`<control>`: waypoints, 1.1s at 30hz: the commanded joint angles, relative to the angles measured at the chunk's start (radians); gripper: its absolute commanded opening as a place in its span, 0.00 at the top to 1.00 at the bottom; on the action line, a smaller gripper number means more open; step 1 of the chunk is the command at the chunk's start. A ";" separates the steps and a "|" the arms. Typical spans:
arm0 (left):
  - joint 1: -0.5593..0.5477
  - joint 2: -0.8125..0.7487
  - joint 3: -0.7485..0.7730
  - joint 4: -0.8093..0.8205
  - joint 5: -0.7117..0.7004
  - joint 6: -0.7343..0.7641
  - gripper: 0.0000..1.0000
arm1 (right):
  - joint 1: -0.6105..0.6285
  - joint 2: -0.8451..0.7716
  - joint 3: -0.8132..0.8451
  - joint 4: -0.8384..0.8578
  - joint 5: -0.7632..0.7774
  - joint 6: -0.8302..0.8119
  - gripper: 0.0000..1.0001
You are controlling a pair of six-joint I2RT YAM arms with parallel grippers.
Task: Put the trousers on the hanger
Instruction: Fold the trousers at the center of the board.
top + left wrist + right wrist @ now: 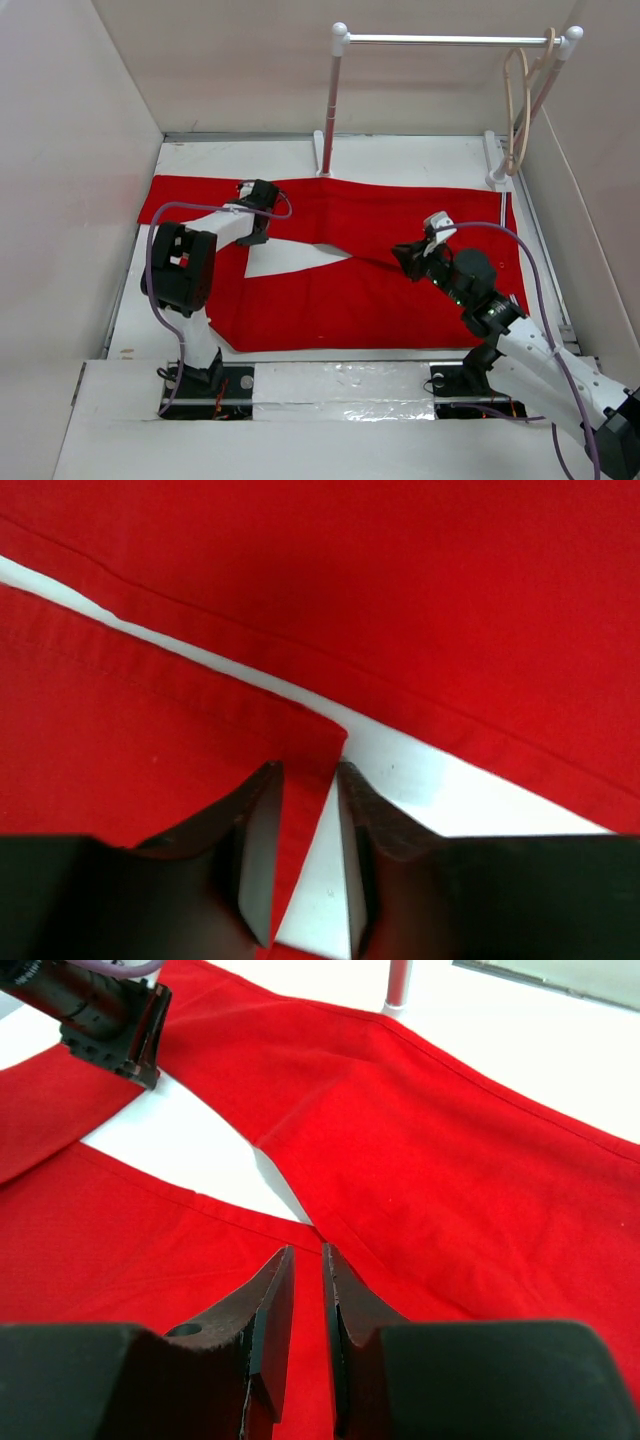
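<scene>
trousers (400, 215) lie spread flat on the counter (290, 258), legs forking around a bare wedge, hanger (509, 105) hung well apart on the rail (450, 41) at far right, left jaws slightly parted astride a leg's corner, right jaws narrowly parted just by the fork.

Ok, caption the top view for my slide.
Left gripper down at the spread red trousers, right gripper held well above them; hanger on the rail.

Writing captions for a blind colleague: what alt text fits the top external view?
Red trousers lie spread flat on a white table, the left fingers low over them and the right fingers raised well above. A beige hanger hangs on the rail behind.
</scene>
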 commanded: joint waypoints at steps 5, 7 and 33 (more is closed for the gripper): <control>0.033 0.041 -0.001 -0.033 0.019 -0.005 1.00 | -0.008 -0.045 -0.015 0.021 0.010 0.002 0.76; 0.033 0.008 0.001 -0.035 0.033 -0.005 1.00 | -0.008 -0.043 -0.015 0.019 0.020 0.002 0.76; 0.033 -1.266 -0.194 0.198 0.140 -0.072 1.00 | -0.774 0.112 -0.096 -0.126 0.180 0.263 0.54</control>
